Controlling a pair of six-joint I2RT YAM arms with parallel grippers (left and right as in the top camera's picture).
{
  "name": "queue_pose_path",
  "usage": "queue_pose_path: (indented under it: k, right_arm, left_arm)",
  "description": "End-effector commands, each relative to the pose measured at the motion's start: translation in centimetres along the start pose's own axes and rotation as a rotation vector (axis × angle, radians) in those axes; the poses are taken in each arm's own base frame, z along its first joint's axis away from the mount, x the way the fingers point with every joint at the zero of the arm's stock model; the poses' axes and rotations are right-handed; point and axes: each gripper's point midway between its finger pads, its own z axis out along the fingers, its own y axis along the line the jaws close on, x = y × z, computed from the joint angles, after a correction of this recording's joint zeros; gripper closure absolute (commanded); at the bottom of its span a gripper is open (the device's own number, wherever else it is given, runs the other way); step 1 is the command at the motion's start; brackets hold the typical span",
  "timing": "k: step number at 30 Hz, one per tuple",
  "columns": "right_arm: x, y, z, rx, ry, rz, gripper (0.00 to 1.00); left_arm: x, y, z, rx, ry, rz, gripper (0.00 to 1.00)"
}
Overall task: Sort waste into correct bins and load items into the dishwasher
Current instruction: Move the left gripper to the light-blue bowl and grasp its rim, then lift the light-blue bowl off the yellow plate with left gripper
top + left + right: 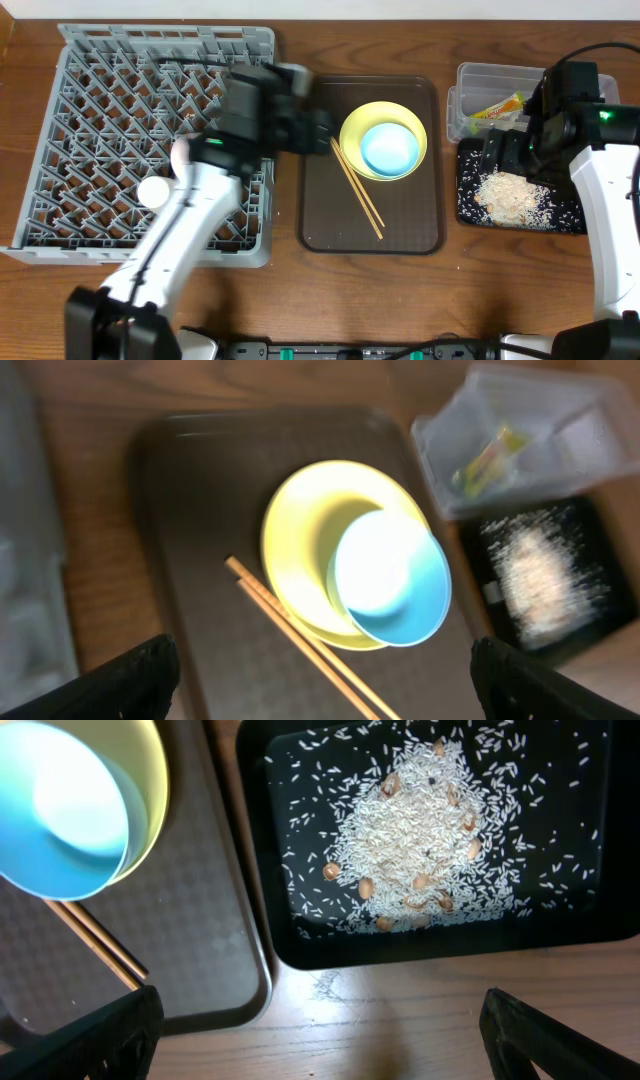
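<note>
A yellow plate (352,128) with a light blue bowl (390,148) in it sits on the brown serving tray (330,215), beside the chopsticks (357,190). My left gripper (322,126) is open and empty above the tray's left edge. In the left wrist view the gripper (325,690) hangs above the chopsticks (300,640), plate (300,550) and bowl (390,575). The grey dish rack (60,130) holds a white cup (153,192) and a pinkish-white bowl (180,152), partly hidden by my arm. My right gripper (505,150) is open above the black tray (572,218) with rice scraps (512,195). It is empty in the right wrist view (320,1040), near the rice (430,830).
The clear tub (470,75) at the back right holds the yellow-green wrapper (497,106), also seen in the left wrist view (485,455). Bare wooden table (400,1020) lies in front of the black tray (290,945). The brown tray's corner (200,920) is to its left.
</note>
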Motion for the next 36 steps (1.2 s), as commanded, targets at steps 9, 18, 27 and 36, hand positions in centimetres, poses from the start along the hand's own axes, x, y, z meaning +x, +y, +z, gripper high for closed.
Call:
queue_pose_path:
  k: [9,18,27,36]
  right_arm:
    - [0.0,-2.9,-0.5,0.039,0.001,0.136,0.01]
    - [0.0,-2.9,-0.5,0.039,0.000,0.135,0.01]
    - [-0.1,-2.9,-0.5,0.039,-0.003,0.135,0.01]
    - [-0.1,-2.9,-0.5,0.039,-0.003,0.132,0.01]
  left_arm:
    - [5.9,-6.7,10.4,-0.162,0.061,0.414,0.05]
    - [9.6,-5.6,14.3,-0.170,0.149,0.428,0.05]
    - [10.8,-4.8,14.8,-0.185,0.195,0.427,0.07]
    - [8.7,-4.8,13.5,-0.231,0.134,0.495,0.07]
